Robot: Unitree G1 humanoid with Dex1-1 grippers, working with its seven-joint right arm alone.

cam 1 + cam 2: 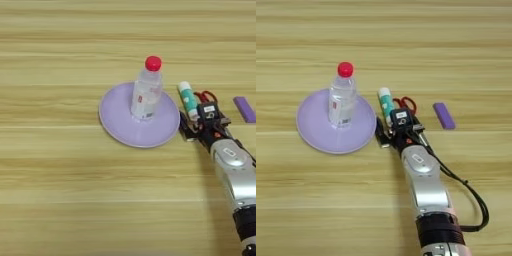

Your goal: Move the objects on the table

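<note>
Light wood-grain bench (316, 200) carries a clear plastic bottle with red cap (342, 97) upright on a round lavender plate (311, 130). Right of it, the robot's black fingers (387, 131) reach the white-and-green glue stick (386, 102); they are open, not pinching it. Red-handled scissors (406, 103) lie just behind, a small dark purple block (444, 115) farther right.

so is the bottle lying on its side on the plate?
No, the clear bottle stands upright on the lavender plate, red cap at the top.

Clear bottle (341, 97), red cap, upright on lavender plate (313, 127); glue stick (386, 104), scissors (406, 104), purple block (444, 115) rightward.
</note>
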